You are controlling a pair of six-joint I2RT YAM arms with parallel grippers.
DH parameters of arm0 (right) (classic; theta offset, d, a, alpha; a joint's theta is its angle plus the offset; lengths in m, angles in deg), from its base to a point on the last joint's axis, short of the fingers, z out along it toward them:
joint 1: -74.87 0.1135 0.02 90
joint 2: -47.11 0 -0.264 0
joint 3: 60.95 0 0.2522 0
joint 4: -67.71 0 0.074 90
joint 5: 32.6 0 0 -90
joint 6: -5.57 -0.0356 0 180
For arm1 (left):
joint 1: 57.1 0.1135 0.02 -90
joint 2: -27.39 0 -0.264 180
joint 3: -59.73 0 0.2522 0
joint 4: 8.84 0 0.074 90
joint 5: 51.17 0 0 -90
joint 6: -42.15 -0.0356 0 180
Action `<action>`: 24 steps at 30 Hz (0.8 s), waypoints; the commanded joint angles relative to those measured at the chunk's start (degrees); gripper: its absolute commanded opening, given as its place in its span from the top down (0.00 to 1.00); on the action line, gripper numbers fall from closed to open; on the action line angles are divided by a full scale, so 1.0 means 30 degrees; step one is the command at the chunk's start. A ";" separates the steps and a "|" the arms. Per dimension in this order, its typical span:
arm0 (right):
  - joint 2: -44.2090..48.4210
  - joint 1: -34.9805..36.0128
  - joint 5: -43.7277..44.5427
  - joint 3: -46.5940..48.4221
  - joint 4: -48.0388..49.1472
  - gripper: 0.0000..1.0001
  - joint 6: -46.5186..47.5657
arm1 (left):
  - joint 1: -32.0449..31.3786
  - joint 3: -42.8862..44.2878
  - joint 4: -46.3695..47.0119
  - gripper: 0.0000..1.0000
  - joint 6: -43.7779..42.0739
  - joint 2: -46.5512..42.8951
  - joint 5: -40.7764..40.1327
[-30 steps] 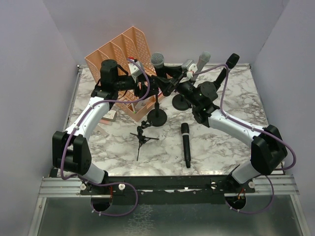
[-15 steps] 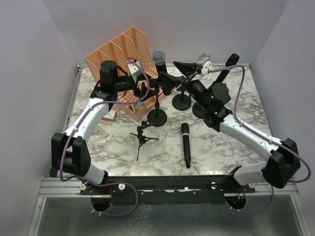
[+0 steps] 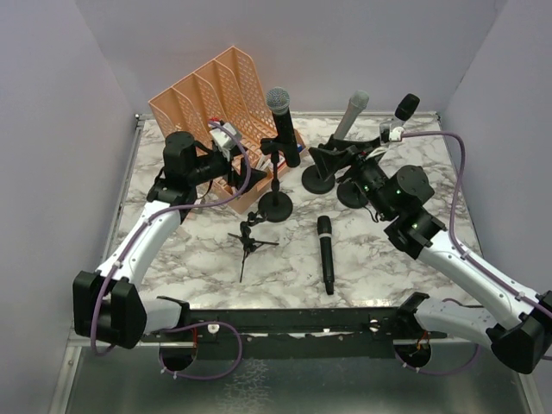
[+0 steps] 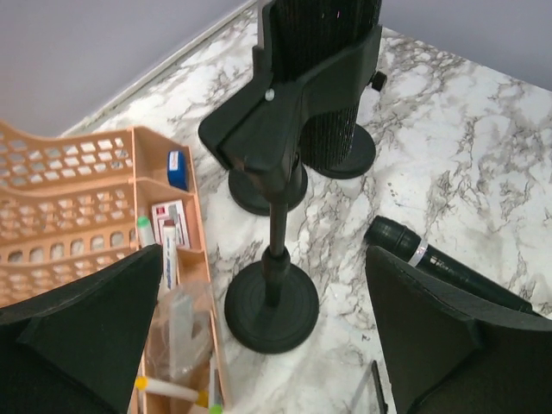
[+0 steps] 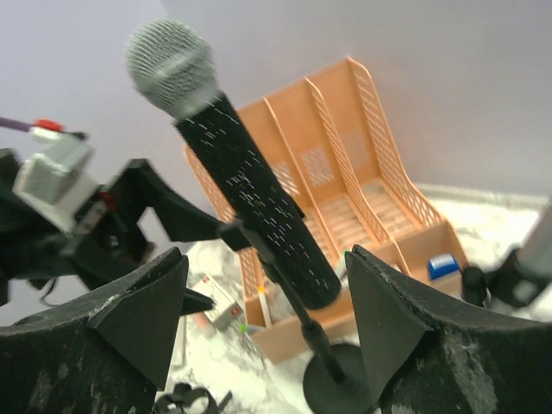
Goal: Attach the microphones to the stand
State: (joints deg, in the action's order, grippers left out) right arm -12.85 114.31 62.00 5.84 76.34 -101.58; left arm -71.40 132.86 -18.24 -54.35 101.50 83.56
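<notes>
**A:** How's this going? I count three microphones clipped upright, heads up: the silver-grille mic [image 3: 278, 102], the silver-grey mic [image 3: 354, 108] and the black mic [image 3: 405, 107].

**B:** Yep. The left pincer [image 4: 263, 252] and right pincer [image 5: 266, 253] both gape wide, holding nothing.

**A:** And the last one?

**B:** The fourth mic [image 3: 325, 254] lies flat on the bench [image 3: 207, 269], at 5 o'clock from the silver-grille stand's base [image 3: 276, 207]. The small tripod [image 3: 250, 241] stands upright at 7 o'clock, so I'd guess it needs no righting.
</notes>
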 commanded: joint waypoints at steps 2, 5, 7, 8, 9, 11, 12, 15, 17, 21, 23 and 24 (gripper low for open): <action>0.1011 0.0125 0.2465 -0.0571 -0.6068 0.22 -0.2632 | 0.0139 -0.1899 0.0901 0.01 0.3123 -0.2379 -0.3216; 0.1318 0.0125 0.2257 -0.0868 -0.8157 0.23 -0.3288 | 0.0154 -0.2563 0.0939 0.01 0.3843 -0.3610 -0.4067; 0.1240 0.0125 0.1647 -0.0845 -0.9536 0.23 -0.3385 | 0.0143 -0.3049 0.0985 0.01 0.3951 -0.4519 -0.4885; 0.1161 0.0125 0.0907 -0.0867 -1.0016 0.23 -0.3222 | 0.0140 -0.3314 0.0972 0.01 0.3954 -0.5015 -0.5505; 0.1089 0.0125 0.0170 -0.0903 -1.0354 0.23 -0.3012 | 0.0140 -0.3563 0.0952 0.01 0.4039 -0.5469 -0.6238; 0.0963 0.0125 -0.1204 -0.1337 -1.0265 0.23 -0.3006 | 0.0140 -0.4109 0.0956 0.01 0.4242 -0.6436 -0.7719; 0.0911 0.0147 -0.1650 -0.1639 -1.0110 0.23 -0.3098 | 0.0140 -0.4391 0.0957 0.01 0.4393 -0.6836 -0.8383; 0.0652 0.0190 -0.3121 -0.2392 -0.9453 0.23 -0.3160 | 0.0140 -0.4817 0.0490 0.01 0.5128 -0.7930 -1.0234; 0.0477 0.0488 -0.3709 -0.2953 -0.8672 0.23 -0.3013 | 0.0125 -0.4925 0.0045 0.01 0.5917 -0.8502 -1.1310; -0.0245 0.1366 -0.4468 -0.3731 -0.7003 0.23 -0.2316 | 0.0140 -0.5131 -0.0218 0.01 0.6880 -0.9343 -1.1996; -0.0759 0.1885 -0.5037 -0.4070 -0.5882 0.23 -0.1807 | 0.0140 -0.5249 -0.0119 0.01 0.7042 -0.9646 -1.1975; -0.1051 0.2150 -0.5224 -0.4186 -0.5369 0.23 -0.1498 | 0.0140 -0.5281 -0.0129 0.01 0.7080 -0.9776 -1.1987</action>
State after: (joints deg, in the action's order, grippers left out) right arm -13.66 118.18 51.73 -5.32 52.69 -109.45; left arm -71.29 118.28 -17.85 -36.38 74.17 51.67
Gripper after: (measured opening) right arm 0.769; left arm 0.987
